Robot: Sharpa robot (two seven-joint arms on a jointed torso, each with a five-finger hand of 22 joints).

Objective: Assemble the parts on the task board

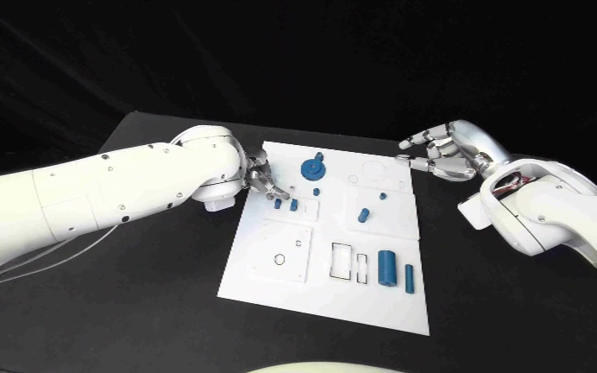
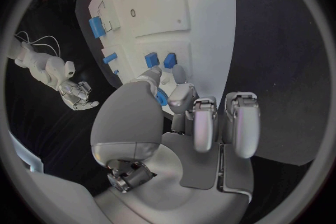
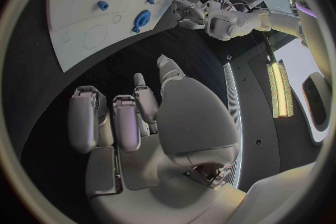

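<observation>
Looking down, you see the left hand at the task board's left edge, fingers curled narrow beside two small blue pegs; whether it pinches a part, you cannot tell; the right hand hovers off the board's far right corner, fingers spread, holding nothing; a round blue gear sits near the board's top.

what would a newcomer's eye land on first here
Probably the white task board bright against the black table, with small blue parts scattered on it, the round blue gear near its far edge standing out. Next, the left hand at the board's left edge, and the right hand hanging off the board's far right corner, holding nothing.
</observation>
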